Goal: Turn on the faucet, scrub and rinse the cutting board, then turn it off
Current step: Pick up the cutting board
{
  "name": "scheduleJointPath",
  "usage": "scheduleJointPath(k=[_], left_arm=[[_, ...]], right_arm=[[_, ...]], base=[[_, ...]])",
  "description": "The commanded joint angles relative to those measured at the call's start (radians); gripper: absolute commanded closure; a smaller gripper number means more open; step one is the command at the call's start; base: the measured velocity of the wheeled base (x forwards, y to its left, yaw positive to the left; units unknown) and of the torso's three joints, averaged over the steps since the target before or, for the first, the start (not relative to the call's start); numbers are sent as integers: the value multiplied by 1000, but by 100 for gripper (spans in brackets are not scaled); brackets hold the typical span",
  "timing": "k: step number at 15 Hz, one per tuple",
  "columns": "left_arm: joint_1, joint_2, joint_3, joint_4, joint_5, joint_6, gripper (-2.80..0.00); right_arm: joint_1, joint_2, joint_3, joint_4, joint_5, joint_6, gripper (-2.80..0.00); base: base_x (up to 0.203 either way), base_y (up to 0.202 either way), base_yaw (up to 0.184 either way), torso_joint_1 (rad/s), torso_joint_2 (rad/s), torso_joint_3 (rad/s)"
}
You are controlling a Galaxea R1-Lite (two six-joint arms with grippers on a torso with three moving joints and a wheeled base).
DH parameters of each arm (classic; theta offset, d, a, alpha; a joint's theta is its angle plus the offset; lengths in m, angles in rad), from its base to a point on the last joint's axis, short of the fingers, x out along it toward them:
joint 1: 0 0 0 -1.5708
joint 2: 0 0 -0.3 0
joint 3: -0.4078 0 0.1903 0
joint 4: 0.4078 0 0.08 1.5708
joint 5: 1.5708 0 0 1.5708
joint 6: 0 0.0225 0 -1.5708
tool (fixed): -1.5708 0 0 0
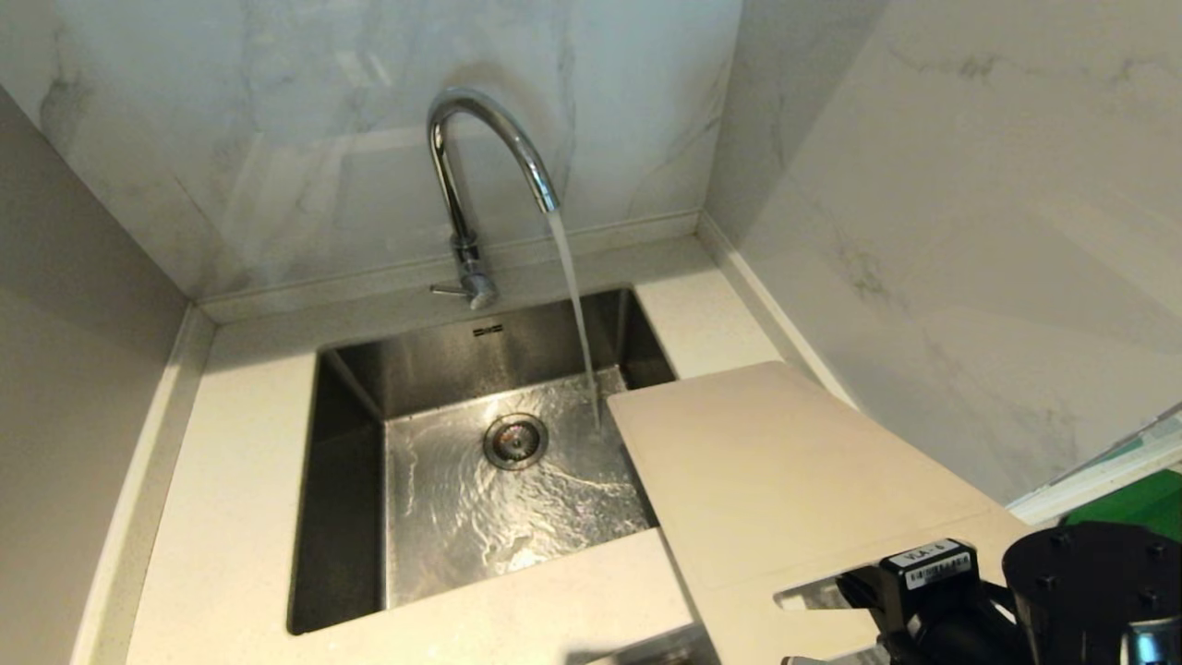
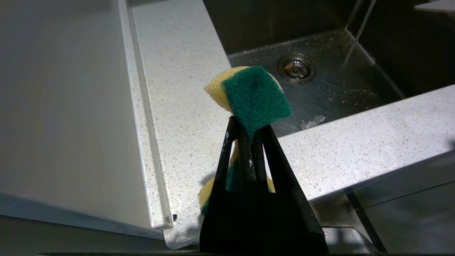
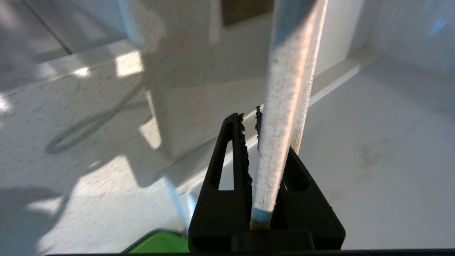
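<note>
Nearest the lens: left gripper [image 2: 249, 142], clenched on a yellow-and-green sponge [image 2: 254, 96], hanging over the front strip of the worktop [image 2: 177, 89] to the left of the sink [image 1: 351, 480]. This arm does not appear in the head view.

Centre: faucet [image 1: 480, 157] is on; the stream lands in the basin close to the near corner of the cutting board [image 1: 785, 471]. Drain [image 1: 515, 441] open, with a sheet of water spreading across the sink floor.

Right: right gripper [image 3: 254, 138] grasps the cutting board by its handle-slot end, the thin edge pinched between the jaws. The board reaches from the gripper out over the sink's right rim; its far corner is just beside the stream, and I cannot tell whether it is wet yet.

Risks, as judged:
- Grip is on one short end only, so the board's weight levers against the jaws; a wet plastic edge could slip or rotate, dropping the board into the basin.
- Swinging the board under the stream at a flat angle would deflect water onto the worktop and wall.
- Scrubbing pressure from the sponge, applied far from the held end, would twist the board in the grip.
- The board's far corner could strike the faucet neck.

Count: faucet 1; sink 1; drain 1; cutting board 1; sponge 1; grippers 2; green board [image 1: 1140, 503] at far right, 1.
</note>
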Motion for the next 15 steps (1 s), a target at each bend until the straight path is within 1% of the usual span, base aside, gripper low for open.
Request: scheduleJointPath(k=[1, 4, 6, 15], left_arm=[[0, -1, 0, 0, 1, 0, 0], [0, -1, 0, 0, 0, 0, 0], [0, -1, 0, 0, 0, 0, 0], [0, -1, 0, 0, 0, 0, 0]], right_arm=[[1, -32, -23, 0, 11, -32, 0], [1, -75, -49, 71, 12, -73, 0], [2, -100, -71, 121, 22, -82, 0], [1, -120, -87, 156, 208, -82, 0]], base=[[0, 0, 0, 0, 0, 0], [0, 0, 0, 0, 0, 0], [0, 0, 0, 0, 0, 0], [0, 0, 0, 0, 0, 0]])
